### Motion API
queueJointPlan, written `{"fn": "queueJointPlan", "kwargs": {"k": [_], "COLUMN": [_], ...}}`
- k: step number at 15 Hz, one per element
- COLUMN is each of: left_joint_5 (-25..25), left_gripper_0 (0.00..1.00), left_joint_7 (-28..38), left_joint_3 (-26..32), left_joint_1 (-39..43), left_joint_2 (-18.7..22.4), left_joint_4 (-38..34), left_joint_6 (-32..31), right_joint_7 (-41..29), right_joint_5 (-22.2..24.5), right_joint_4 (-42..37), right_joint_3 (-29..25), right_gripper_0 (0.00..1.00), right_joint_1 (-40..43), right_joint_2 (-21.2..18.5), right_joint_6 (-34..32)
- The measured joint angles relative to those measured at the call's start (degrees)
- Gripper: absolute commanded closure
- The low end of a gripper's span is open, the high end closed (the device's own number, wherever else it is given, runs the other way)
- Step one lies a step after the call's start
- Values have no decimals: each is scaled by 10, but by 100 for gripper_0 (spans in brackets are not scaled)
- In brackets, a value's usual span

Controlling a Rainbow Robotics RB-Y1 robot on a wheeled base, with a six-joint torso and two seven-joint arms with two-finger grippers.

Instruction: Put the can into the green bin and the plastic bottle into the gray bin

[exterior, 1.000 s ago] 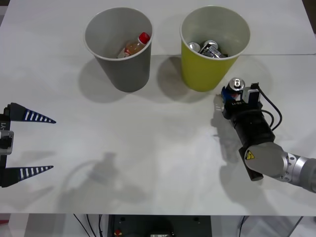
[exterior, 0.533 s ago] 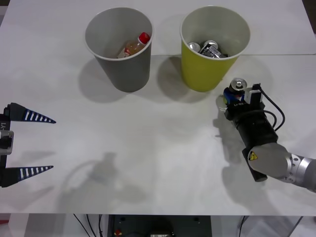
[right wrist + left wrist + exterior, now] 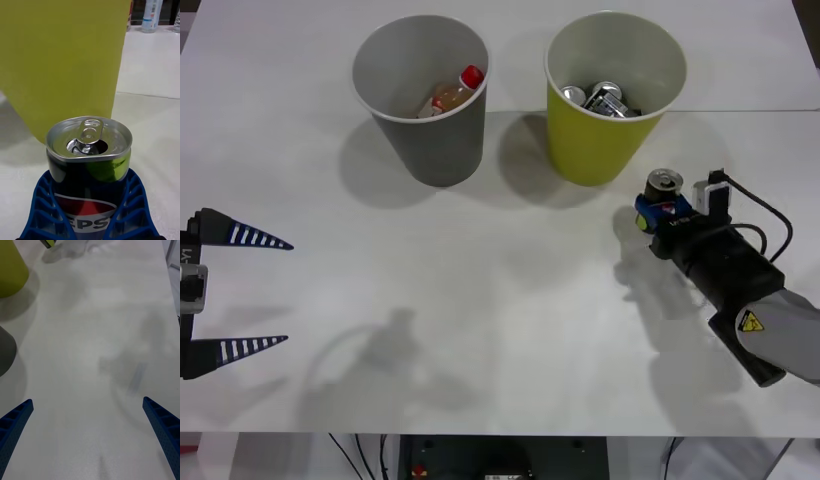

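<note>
My right gripper (image 3: 664, 208) is shut on the can (image 3: 665, 190), a black can with a silver top and a red-white-blue logo, held upright just right of and below the green bin (image 3: 605, 150). In the right wrist view the can (image 3: 89, 176) sits between the blue fingers (image 3: 41, 210) with the green bin (image 3: 63, 56) close behind it. Silvery cans (image 3: 600, 98) lie inside the green bin. The plastic bottle (image 3: 452, 92), red-capped, rests inside the gray bin (image 3: 435, 140). My left gripper (image 3: 235, 292) stands open at the table's left edge, holding nothing.
The white table (image 3: 480, 300) stretches wide between the arms. In the left wrist view the green bin (image 3: 11, 270) and the gray bin (image 3: 5, 352) show at the edge, with bare tabletop (image 3: 97, 352) ahead. A black cable (image 3: 765, 225) loops off the right wrist.
The right arm has swung its forearm out to the right and carried the can slightly right and toward the robot. The left arm has not moved.
</note>
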Motion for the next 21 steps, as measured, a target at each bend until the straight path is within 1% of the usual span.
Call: {"fn": "queueJointPlan", "kwargs": {"k": [3, 5, 8, 10, 12, 15, 18, 21], "left_joint_5": [0, 0, 0, 0, 0, 0, 0, 0], "left_gripper_0": [0, 0, 0, 0, 0, 0, 0, 0], "left_joint_7": [0, 0, 0, 0, 0, 0, 0, 0], "left_joint_3": [0, 0, 0, 0, 0, 0, 0, 0], "left_joint_1": [0, 0, 0, 0, 0, 0, 0, 0], "left_joint_2": [0, 0, 0, 0, 0, 0, 0, 0], "left_joint_4": [0, 0, 0, 0, 0, 0, 0, 0], "left_joint_6": [0, 0, 0, 0, 0, 0, 0, 0], "right_joint_7": [3, 3, -1, -11, -52, -154, -255, -264], "right_joint_5": [73, 102, 112, 111, 111, 131, 152, 137], "right_joint_4": [-71, -129, -209, -245, -285, -349, -399, -405], "right_joint_3": [-132, -226, -351, -415, -489, -601, -701, -774], "right_gripper_0": [100, 100, 100, 100, 100, 100, 100, 100], "right_joint_1": [82, 141, 218, 256, 295, 334, 345, 330], "right_joint_2": [-15, -18, -18, -18, -18, -18, -18, -18], "right_joint_6": [-143, -245, -393, -471, -554, -692, -837, -938]}}
